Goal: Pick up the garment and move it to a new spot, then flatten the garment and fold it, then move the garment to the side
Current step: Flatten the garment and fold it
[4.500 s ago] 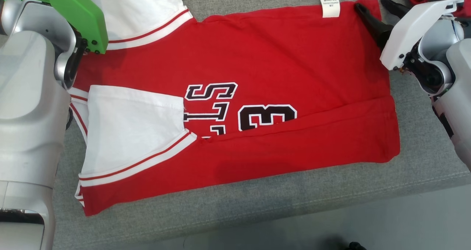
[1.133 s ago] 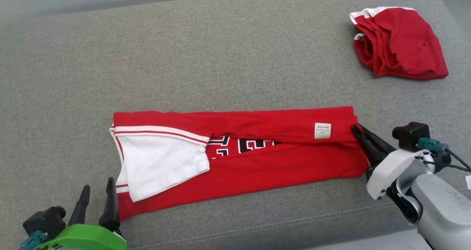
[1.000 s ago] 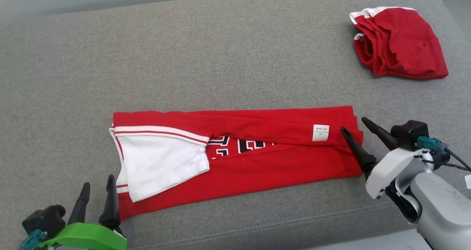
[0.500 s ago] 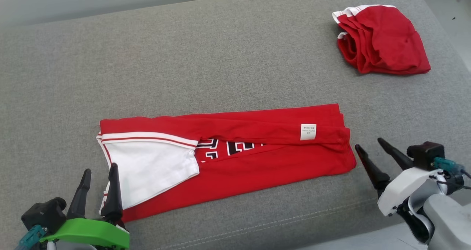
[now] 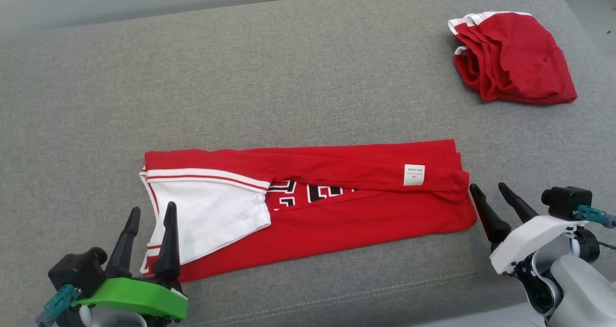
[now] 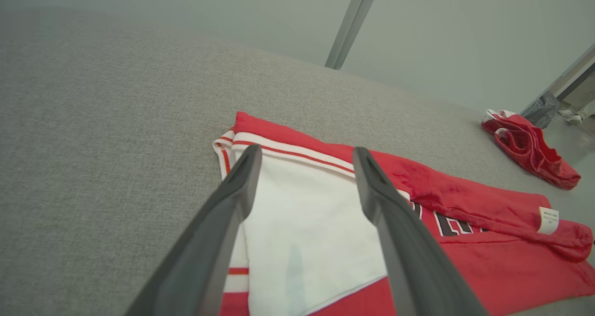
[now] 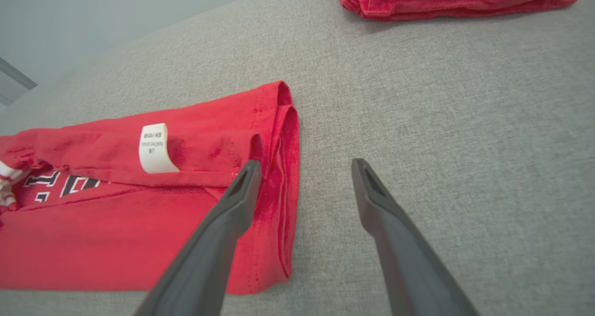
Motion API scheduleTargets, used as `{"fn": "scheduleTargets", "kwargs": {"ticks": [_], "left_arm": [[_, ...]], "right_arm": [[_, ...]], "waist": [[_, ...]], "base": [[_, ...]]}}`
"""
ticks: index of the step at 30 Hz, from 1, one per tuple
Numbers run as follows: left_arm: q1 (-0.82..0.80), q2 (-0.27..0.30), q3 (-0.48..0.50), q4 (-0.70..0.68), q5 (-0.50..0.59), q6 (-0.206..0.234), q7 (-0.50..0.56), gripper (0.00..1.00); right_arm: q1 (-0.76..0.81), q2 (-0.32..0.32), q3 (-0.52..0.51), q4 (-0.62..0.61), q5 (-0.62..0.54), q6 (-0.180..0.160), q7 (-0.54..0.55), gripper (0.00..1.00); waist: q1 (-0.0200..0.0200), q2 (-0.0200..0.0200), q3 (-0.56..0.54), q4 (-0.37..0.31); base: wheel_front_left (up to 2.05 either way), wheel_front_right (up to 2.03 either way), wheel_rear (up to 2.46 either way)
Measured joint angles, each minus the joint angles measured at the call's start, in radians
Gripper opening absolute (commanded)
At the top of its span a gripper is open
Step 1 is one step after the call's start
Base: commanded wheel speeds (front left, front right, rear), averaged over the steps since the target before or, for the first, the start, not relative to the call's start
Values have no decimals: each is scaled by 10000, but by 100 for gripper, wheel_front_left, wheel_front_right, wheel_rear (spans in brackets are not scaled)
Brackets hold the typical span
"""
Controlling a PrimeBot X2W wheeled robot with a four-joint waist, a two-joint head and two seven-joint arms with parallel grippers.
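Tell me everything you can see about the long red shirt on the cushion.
The red shirt looks like soft knit, folded lengthwise into a long band, flat on the grey cushion. A white sleeve with red-striped trim lies on top at the robot's left end; black-and-white lettering peeks from the fold, a white tag near the right end. The left gripper and right gripper stand open at its ends, holding nothing.

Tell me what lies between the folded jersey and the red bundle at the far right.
Bare grey cushion, per the head view; the jersey and bundle lie apart.
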Motion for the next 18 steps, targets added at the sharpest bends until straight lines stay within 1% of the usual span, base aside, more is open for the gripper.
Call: {"fn": "scheduleTargets", "kwargs": {"ticks": [12,18], "left_arm": [[5,-35,2,-163,2,50,29,100],[16,-21,117,-337,96,115,23,100]], "right_arm": [[-459,31,-6,612,623,2,564,100],[-585,221,-17,999,1106,2,945,100]], "waist": [[0,0,111,836],[0,0,154,1051]], "base": [[0,0,0],[0,0,0]]}}
